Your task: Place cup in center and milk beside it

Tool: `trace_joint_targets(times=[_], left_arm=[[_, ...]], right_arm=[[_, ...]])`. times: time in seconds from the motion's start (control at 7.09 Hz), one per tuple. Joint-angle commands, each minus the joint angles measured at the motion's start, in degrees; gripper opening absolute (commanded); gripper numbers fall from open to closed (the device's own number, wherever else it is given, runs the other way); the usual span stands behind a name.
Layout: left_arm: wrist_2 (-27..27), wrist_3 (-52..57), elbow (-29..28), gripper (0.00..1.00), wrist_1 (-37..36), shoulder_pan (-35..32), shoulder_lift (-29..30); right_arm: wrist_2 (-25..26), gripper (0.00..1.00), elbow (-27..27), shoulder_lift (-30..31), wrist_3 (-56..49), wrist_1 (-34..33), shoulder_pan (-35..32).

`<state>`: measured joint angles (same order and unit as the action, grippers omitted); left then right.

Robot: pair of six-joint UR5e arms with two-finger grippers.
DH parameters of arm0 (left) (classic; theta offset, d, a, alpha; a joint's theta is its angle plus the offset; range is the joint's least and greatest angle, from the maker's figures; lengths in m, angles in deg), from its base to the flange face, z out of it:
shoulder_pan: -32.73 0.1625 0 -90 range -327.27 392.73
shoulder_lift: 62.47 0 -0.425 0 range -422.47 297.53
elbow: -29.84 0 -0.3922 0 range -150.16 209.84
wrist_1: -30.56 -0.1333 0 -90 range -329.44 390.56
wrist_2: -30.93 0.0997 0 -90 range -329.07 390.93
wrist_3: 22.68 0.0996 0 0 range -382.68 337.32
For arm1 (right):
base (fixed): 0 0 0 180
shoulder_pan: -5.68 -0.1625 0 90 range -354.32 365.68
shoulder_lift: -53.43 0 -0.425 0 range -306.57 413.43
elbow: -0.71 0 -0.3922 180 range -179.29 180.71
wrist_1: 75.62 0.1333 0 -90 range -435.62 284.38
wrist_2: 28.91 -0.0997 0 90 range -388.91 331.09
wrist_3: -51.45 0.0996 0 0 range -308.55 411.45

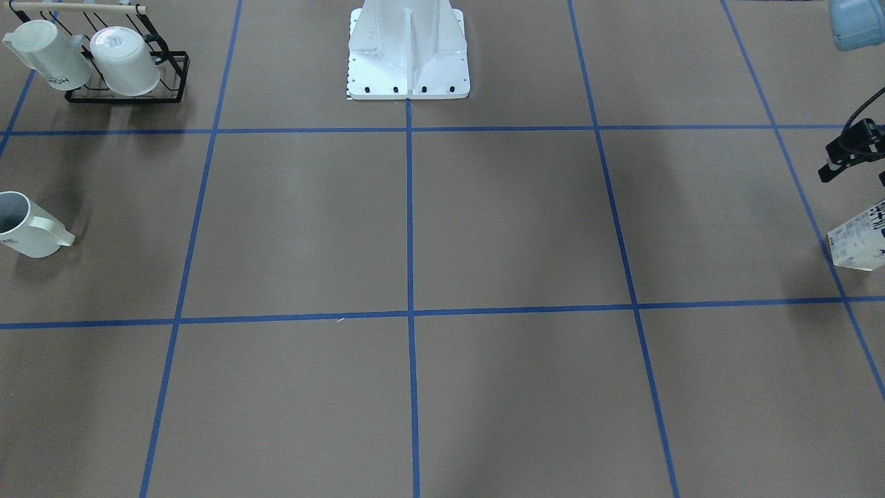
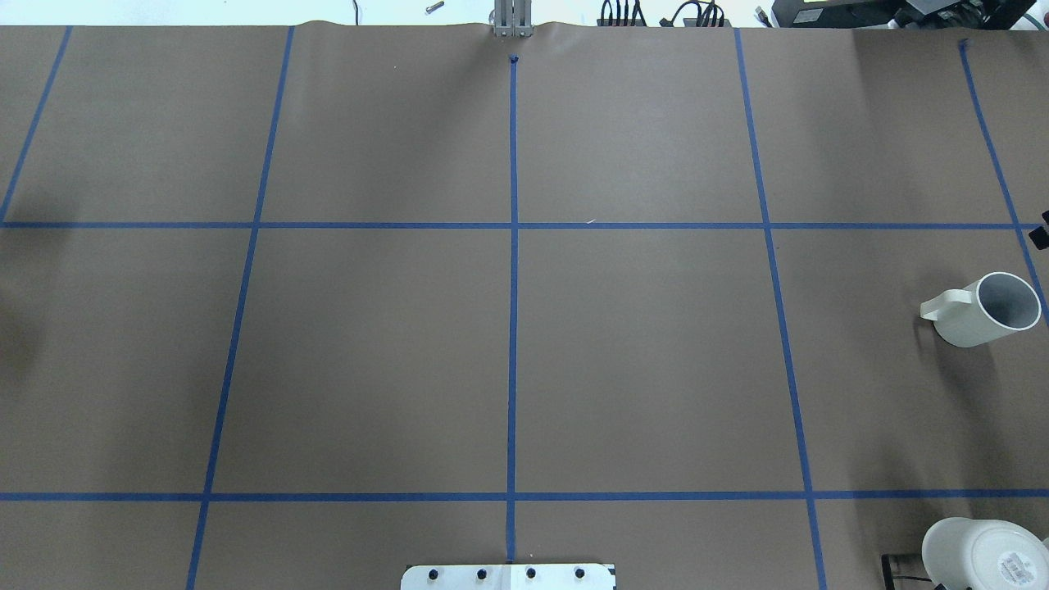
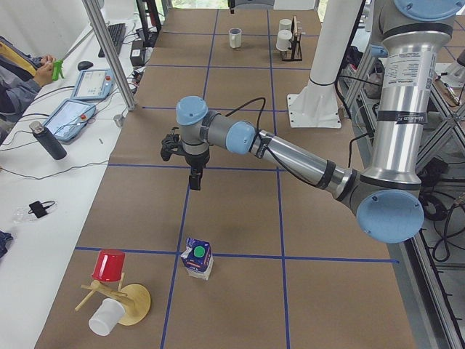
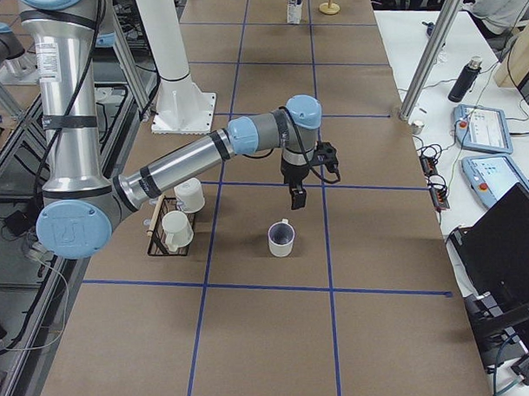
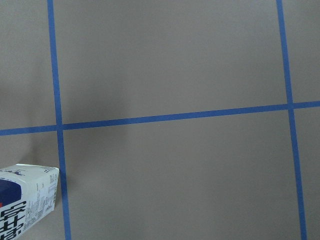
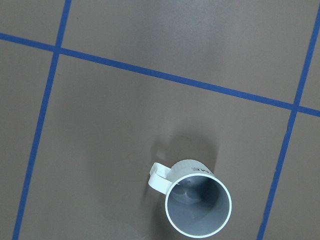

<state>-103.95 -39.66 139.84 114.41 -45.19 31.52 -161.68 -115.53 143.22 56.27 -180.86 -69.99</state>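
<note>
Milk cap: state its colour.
The cap is green, clearest in the exterior left view.

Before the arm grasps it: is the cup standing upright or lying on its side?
Upright. The cup stands on its base with its round opening facing up, handle out sideways.

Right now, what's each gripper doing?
Left gripper: holds nothing, milk carton stands apart; open.
Right gripper: holds nothing, hovers near the cup; open.
</note>
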Motion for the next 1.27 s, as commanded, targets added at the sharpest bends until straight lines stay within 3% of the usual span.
trace_joint_targets(times=[0.0,1.13], left_arm=[[0.23,-1.39,-0.04,0.98,1.83,0.04,-0.47],[0.49,-1.57,-0.92,0.98,2.11,0.13,-0.56]], right_arm=[[-0.39,1.00,0.05,0.03,0.10,1.78,0.01],[-1.88,1.00,1.90,0.12,0.02,2.15,0.09]])
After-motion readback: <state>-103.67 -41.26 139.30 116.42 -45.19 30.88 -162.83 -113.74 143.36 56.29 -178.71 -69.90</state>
